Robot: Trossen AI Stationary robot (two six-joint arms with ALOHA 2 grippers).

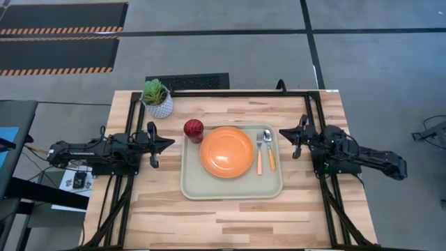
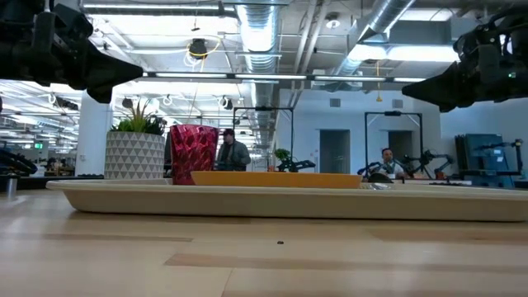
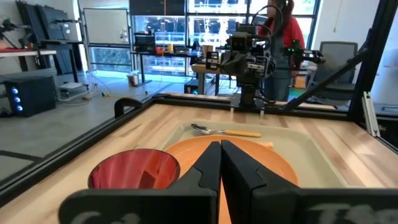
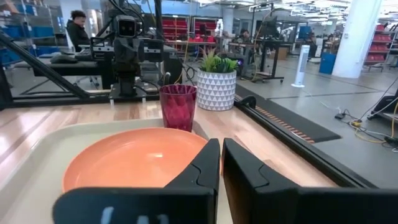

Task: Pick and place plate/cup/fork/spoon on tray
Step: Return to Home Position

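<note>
With plate (image 1: 226, 151), fork (image 1: 259, 153) and spoon (image 1: 270, 149) on the tray (image 1: 196, 187) and cup (image 1: 193, 129) at its corner, hold both empty tools, left (image 1: 169, 142) closed, right (image 1: 283, 132) slightly parted, still

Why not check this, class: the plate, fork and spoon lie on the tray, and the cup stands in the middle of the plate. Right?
One detail is wrong. The cup is not on the plate; it stands at the tray's corner beside the plate, as the high view shows. The fork and spoon do lie on the tray.
</note>
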